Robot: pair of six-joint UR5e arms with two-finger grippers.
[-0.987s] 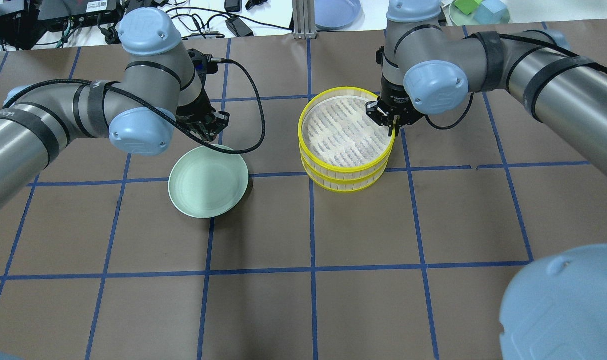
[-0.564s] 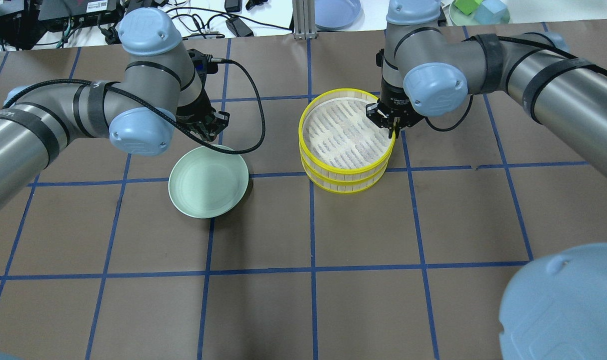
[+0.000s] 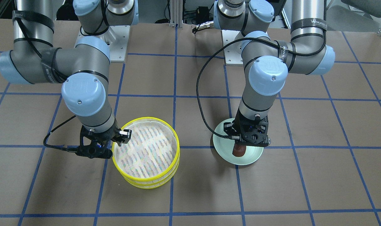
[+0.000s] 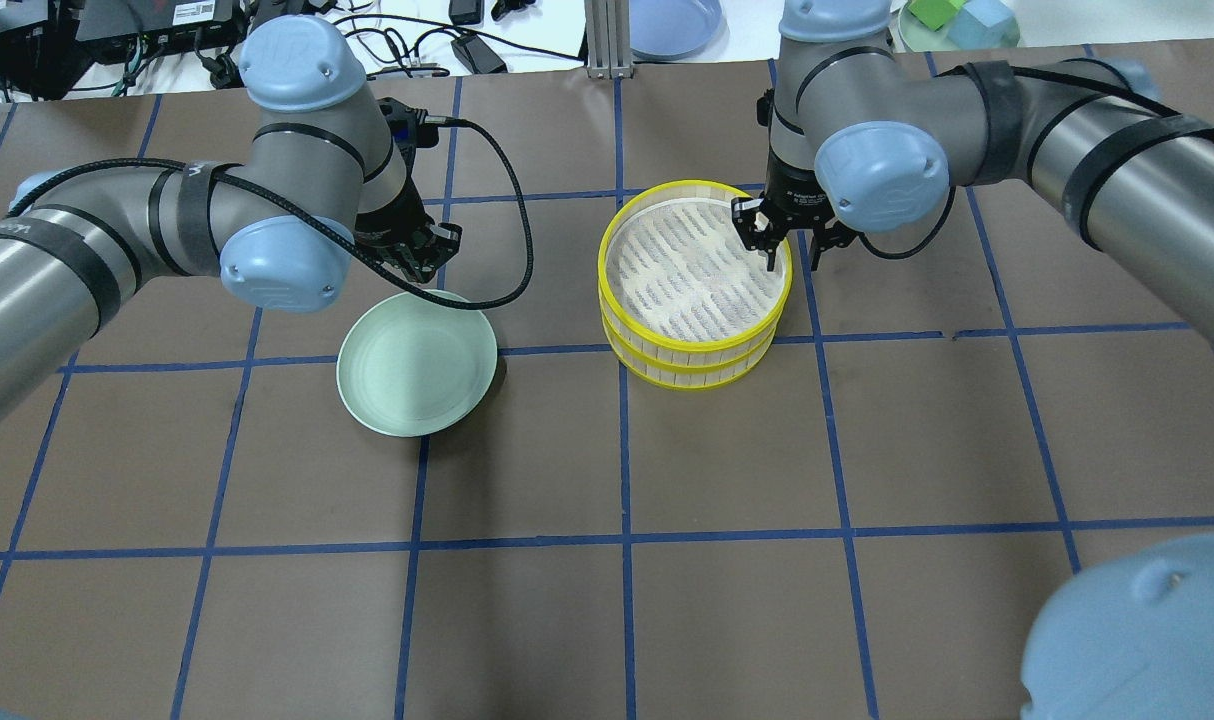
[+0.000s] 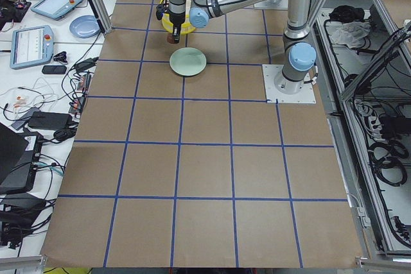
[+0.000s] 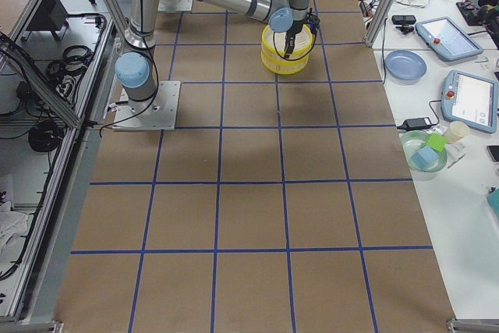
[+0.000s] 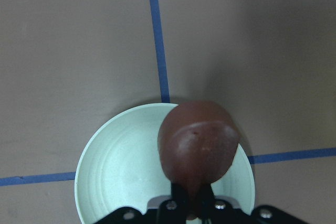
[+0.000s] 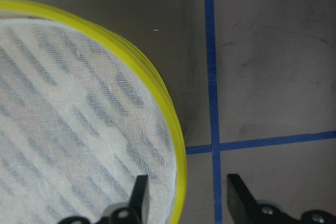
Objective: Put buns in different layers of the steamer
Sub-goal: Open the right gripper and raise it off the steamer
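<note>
My left gripper (image 3: 248, 142) is shut on the dark reddish-brown bun (image 3: 238, 150) and holds it just above the pale green plate (image 3: 254, 158). The left wrist view shows the bun (image 7: 197, 150) between the fingers over the plate (image 7: 105, 182). The two steamer layers (image 4: 695, 345) are stacked, and the top layer's white liner (image 4: 687, 270) is bare. My right gripper (image 4: 793, 254) is open and straddles the top layer's yellow rim (image 8: 170, 124) on its right side, one finger inside and one outside. The cream-white bun is out of view.
The plate (image 4: 417, 362) lies left of the steamer stack on the brown gridded table. A blue plate (image 4: 672, 25), cables and a green dish with blocks (image 4: 957, 25) lie beyond the far edge. My right arm's elbow (image 4: 1137, 630) fills the near right corner.
My right gripper's fingers have spread apart from a shut pinch at the top layer's rim. The left arm and its bun have not moved.
</note>
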